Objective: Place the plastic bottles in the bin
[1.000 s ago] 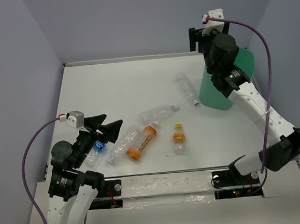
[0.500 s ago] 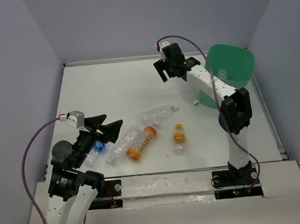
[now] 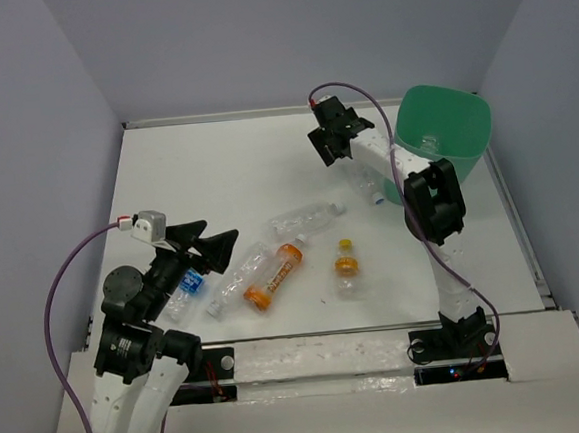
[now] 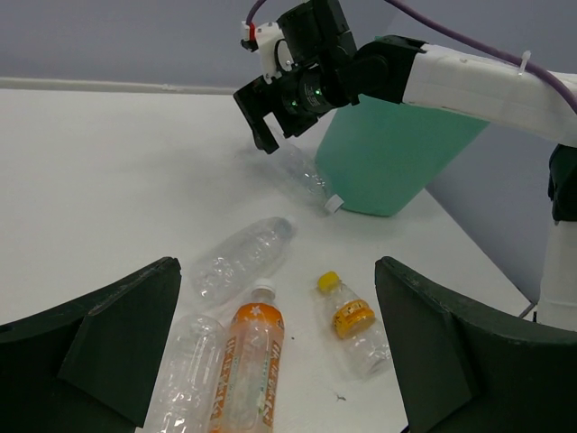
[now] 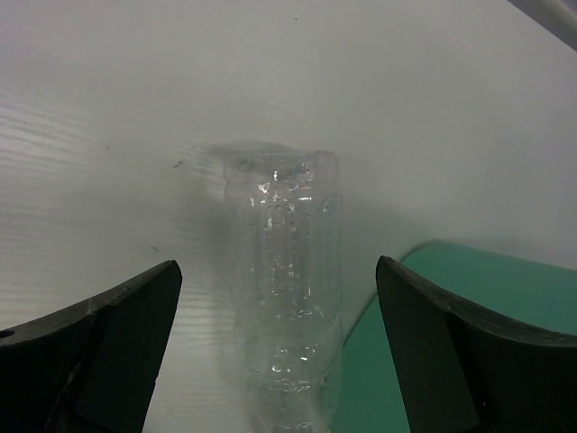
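Your right gripper (image 3: 332,146) hangs with its jaws spread wide over the clear bottle (image 5: 287,298); that bottle lies on the table (image 3: 216,172), one end just beside the base of the bin (image 4: 388,162); come down off-centre and a finger may strike the bin wall, or nudge the slick bottle into rolling away; your left gripper (image 3: 207,245), also spread, holds nothing.

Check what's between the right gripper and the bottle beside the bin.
Nothing. The right wrist view shows the bottle straight ahead of the open right gripper, the gap clear.
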Controlling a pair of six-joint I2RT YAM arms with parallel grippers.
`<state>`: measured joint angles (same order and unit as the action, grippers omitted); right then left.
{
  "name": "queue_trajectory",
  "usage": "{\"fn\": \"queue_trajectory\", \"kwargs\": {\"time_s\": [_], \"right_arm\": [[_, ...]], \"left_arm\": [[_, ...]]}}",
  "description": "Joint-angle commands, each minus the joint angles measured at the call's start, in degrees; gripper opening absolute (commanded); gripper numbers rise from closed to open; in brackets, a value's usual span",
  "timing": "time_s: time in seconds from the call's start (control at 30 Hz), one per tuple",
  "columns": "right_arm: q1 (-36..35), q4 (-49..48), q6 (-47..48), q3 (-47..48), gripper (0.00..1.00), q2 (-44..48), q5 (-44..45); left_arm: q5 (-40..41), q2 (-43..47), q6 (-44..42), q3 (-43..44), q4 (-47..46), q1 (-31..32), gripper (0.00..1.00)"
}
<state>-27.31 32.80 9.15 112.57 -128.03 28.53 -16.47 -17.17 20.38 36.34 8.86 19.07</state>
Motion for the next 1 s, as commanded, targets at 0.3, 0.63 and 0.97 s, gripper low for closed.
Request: {"fn": "queue_trajectory", "kwargs": {"time_s": [0.3, 0.63, 0.97], "right_arm": [[1.73, -4.23, -0.45, 1.34, 0.84, -7.15, -2.15], [-2.21, -14.68, 5.61, -1.30, 0.56, 1.89, 1.34], [-3.99, -24.43, 0.08, -6.13, 0.51, 33.00, 2.83]], "left_arm": [[-0.76, -2.17, -0.87, 0.49, -1.66, -0.17, 0.99], [-1.11, -2.61, -0.96, 0.40, -1.83, -1.14, 0.99], [-1.64, -0.94, -0.87, 0.31, -1.92, -1.32, 0.99]]}}
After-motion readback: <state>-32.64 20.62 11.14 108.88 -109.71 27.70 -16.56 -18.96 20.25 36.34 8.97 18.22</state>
